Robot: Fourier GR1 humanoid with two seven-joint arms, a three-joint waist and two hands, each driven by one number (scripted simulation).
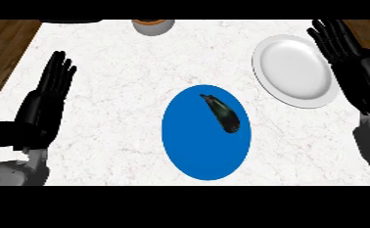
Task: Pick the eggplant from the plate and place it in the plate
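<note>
No words, numbers or signs can be read anywhere; the blue plate (188, 148) is plain; the white plate (292, 70) is plain; the worktop (115, 51) shows only marble lines.

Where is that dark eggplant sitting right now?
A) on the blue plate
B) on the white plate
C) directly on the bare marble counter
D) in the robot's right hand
A: the eggplant lies on the upper right part of the blue plate, while the white plate has nothing on it and both hands, left hand and right hand, are open and away from it.
</note>
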